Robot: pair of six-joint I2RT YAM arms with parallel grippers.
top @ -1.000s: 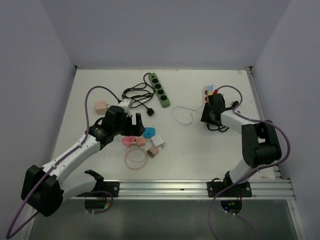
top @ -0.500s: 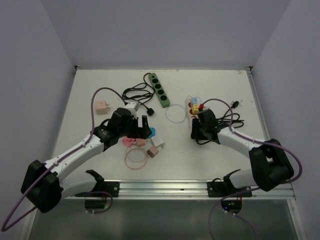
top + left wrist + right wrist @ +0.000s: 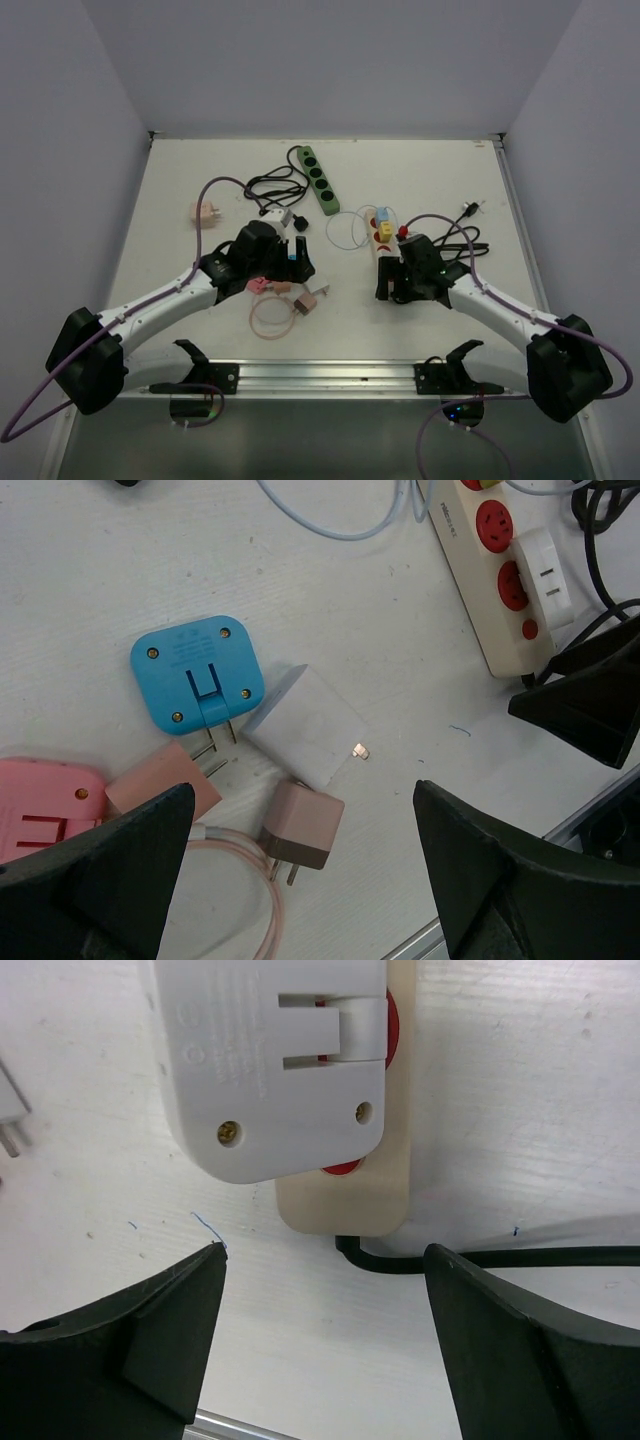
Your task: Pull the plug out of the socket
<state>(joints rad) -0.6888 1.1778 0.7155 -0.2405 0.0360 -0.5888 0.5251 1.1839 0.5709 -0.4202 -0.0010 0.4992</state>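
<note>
dragged nearer, plug (image 3: 270, 1070) sits in socket (image 3: 345, 1210) beyond wide right fingers (image 3: 130, 1330); left fingers (image 3: 100, 880) wide.

Robotics lab bench, def. not a home or office. White table (image 3: 170, 190) sits boxed in by plain pale-lilac walls (image 3: 320, 70) on 3 sides, like a test cell. Left arm (image 3: 160, 300) & right arm (image 3: 500, 310) are bolted to an alu. extrusion rail (image 3: 330, 375) at the near edge, w/ purple cables (image 3: 208, 188) looping off them. Tabletop holds assorted props: green power strip (image 3: 318, 180), cream power strip (image 3: 381, 230), and loose adapters, e.g. a blue adapter (image 3: 197, 672) and a pink adapter (image 3: 40, 805).
</note>
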